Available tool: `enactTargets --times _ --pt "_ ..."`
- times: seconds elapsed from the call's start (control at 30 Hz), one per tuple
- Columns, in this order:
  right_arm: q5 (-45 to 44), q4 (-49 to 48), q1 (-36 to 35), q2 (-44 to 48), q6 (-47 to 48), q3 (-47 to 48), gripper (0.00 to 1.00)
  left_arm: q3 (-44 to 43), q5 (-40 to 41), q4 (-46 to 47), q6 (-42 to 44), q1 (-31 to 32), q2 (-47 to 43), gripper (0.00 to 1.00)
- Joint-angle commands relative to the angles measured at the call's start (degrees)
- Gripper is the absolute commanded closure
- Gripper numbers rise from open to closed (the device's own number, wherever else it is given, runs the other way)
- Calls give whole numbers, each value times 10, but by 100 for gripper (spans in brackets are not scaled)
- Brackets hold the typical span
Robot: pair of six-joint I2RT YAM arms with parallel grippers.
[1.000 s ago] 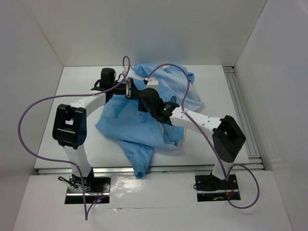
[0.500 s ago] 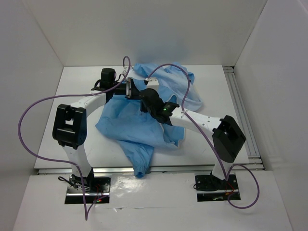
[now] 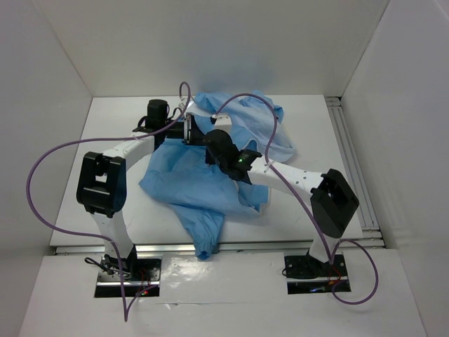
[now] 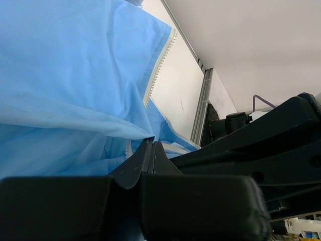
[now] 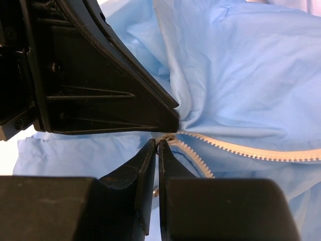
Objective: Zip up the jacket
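The sky-blue jacket (image 3: 189, 184) lies crumpled in the middle of the white table, and both arms meet over its upper middle. My left gripper (image 3: 193, 133) is shut on a fold of jacket fabric (image 4: 75, 75) next to the white zipper edging (image 4: 159, 65). Its fingertips (image 4: 152, 143) are pressed together. My right gripper (image 3: 210, 144) sits just below the left one's black finger (image 5: 100, 75). Its jaws (image 5: 157, 144) stand almost together on the small metal zipper pull (image 5: 156, 191), just below the slider (image 5: 169, 137). The two toothed zipper rows (image 5: 251, 150) spread rightward from the slider.
One jacket sleeve (image 3: 203, 246) hangs over the table's front edge. A metal rail (image 3: 351, 161) runs along the table's right side. White walls enclose the table on three sides. Purple cables (image 3: 245, 97) loop above the arms.
My right gripper's jaws have come together round the zipper pull. Both arms and the jacket stay nearly where they were.
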State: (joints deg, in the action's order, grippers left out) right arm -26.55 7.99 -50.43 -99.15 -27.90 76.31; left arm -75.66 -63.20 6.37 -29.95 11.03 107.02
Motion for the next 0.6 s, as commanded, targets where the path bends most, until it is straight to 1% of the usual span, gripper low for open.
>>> enactTargets --times 0.0,0.07,0.13,0.17,0.2,0.27,0.3,0.4,0.43,0.57 --pt "-23 3 -3 27 -6 -15 88 -21 -15 15 10 0 -32 100" --pt "-23 3 -3 34 -12 -20 88 -21 -15 15 10 0 -32 100" --pt "-23 3 -3 34 -12 -20 85 -21 -15 9 10 0 -32 100" --pt "-23 3 -3 39 -12 -27 79 -21 -15 9 10 0 -32 100" --pt "-12 3 -3 39 -12 -27 79 -21 -15 9 10 0 -32 100" --pt "-6 -3 2 39 -17 -27 83 -26 -15 9 10 0 -32 100" --pt "0 -3 9 39 -17 -27 87 -27 -15 9 10 0 -32 100" --pt "0 -3 9 34 -17 -27 94 -27 -15 4 10 0 -32 100" --pt "0 -3 9 34 -17 -33 99 -27 -15 4 10 0 -32 100" --pt "6 -15 14 39 -17 -38 100 -27 -15 4 16 0 -32 100"
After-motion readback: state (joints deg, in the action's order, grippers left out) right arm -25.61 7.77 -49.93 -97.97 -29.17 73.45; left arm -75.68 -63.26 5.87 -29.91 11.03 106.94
